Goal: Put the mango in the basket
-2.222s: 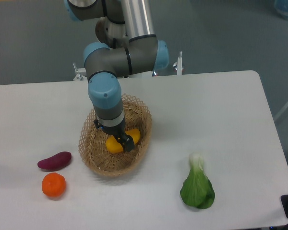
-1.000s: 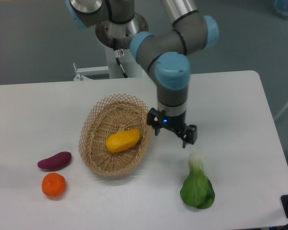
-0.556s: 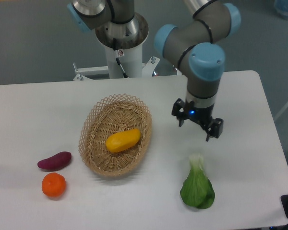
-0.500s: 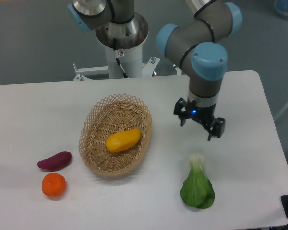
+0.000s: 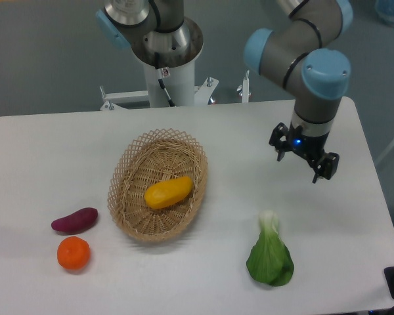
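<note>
The yellow-orange mango (image 5: 168,191) lies on its side inside the tan wicker basket (image 5: 127,202), near the middle of the woven base. Nothing touches it. My gripper (image 5: 305,158) hangs over the right part of the table, well away from the basket, open with nothing between its fingers.
A purple sweet potato (image 5: 75,220) and a round orange tangerine (image 5: 73,253) lie left of the basket near the front. A green bok choy (image 5: 270,255) rests at the front right, below the gripper. The arm's base column (image 5: 165,59) stands behind the table.
The gripper let go of the mango in the basket, then rose and travelled right across the table. The mango stays put in the basket.
</note>
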